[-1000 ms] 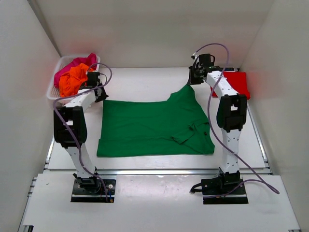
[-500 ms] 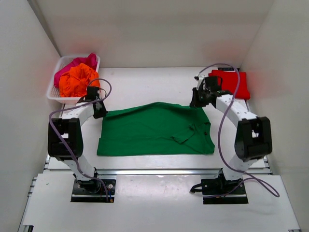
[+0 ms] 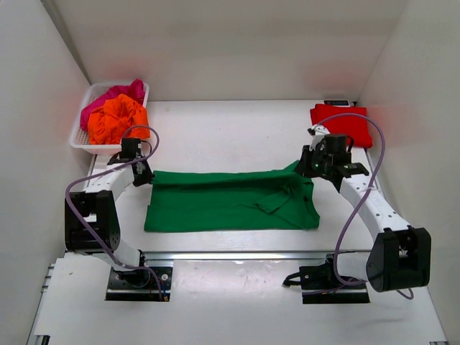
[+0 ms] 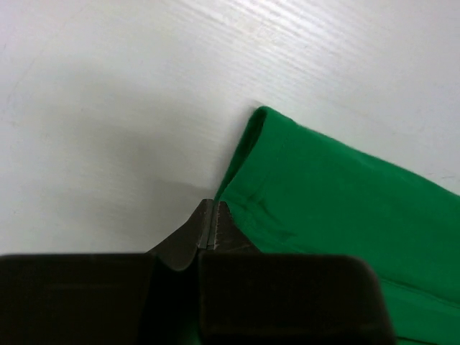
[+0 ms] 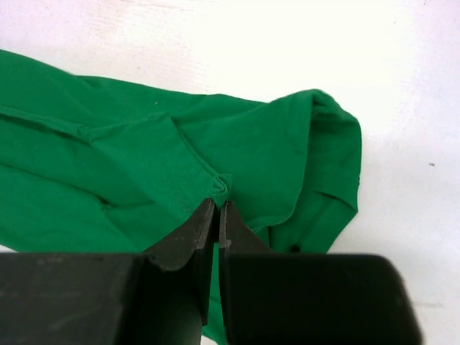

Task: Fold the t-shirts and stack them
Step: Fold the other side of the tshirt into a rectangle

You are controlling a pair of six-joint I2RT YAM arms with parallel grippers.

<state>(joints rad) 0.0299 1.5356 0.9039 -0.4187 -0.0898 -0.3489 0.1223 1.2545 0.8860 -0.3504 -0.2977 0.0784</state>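
A green t-shirt (image 3: 230, 200) lies across the table's middle with its far edge drawn toward the near edge. My left gripper (image 3: 146, 175) is shut on the shirt's far left corner (image 4: 248, 180). My right gripper (image 3: 305, 167) is shut on the shirt's far right edge, pinching a small fold of fabric (image 5: 224, 185). A folded red t-shirt (image 3: 343, 122) lies at the back right. Orange (image 3: 113, 118) and pink (image 3: 115, 95) t-shirts are bunched in a white basket (image 3: 81, 141) at the back left.
White walls close in the table on the left, back and right. A metal rail (image 3: 237, 254) runs along the near edge in front of both arm bases.
Both grippers have pulled the green shirt's far edge toward the near edge, folding it over. The right arm came toward the near edge from the back right; the shirt now shows as a narrower band.
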